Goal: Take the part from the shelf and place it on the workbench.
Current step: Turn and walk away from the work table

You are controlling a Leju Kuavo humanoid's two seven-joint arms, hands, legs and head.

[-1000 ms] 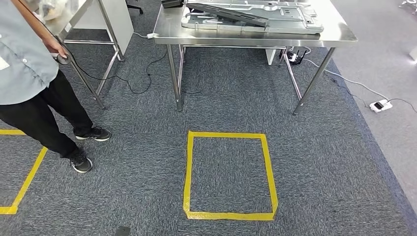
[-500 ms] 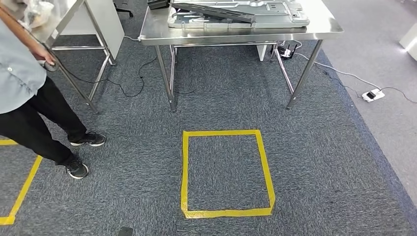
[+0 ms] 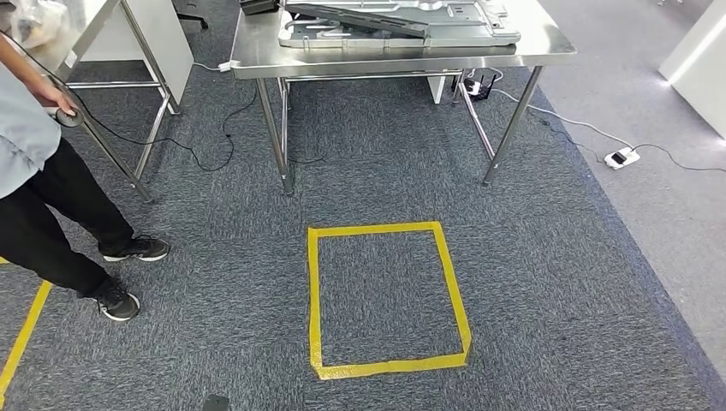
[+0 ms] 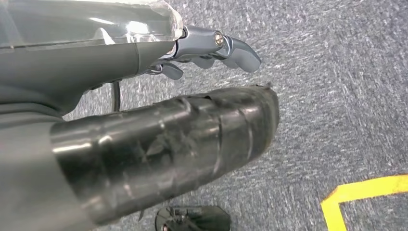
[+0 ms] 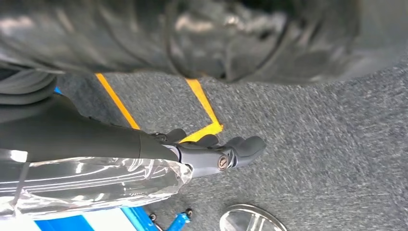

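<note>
A steel workbench [image 3: 385,65] stands ahead at the far end of the carpet. Flat grey metal plates [image 3: 402,21] lie stacked on its top. I cannot tell which object is the part from the shelf. My left hand [image 4: 207,48] hangs over the grey carpet, its fingers stretched out and holding nothing. My right hand [image 5: 211,154] hangs the same way, with its fingers out and nothing in them.
A yellow tape square [image 3: 312,300] marks the carpet before the workbench. A person [image 3: 43,197] stands at the left, one hand holding a small round object beside a second steel table [image 3: 137,51]. Cables [image 3: 197,154] and a power strip [image 3: 618,157] lie on the floor. A white cabinet [image 3: 698,60] stands at the right.
The whole picture has shifted left, so the camera has moved. The workbench, tape square and person all sit further left, and the white cabinet has come in at the right.
</note>
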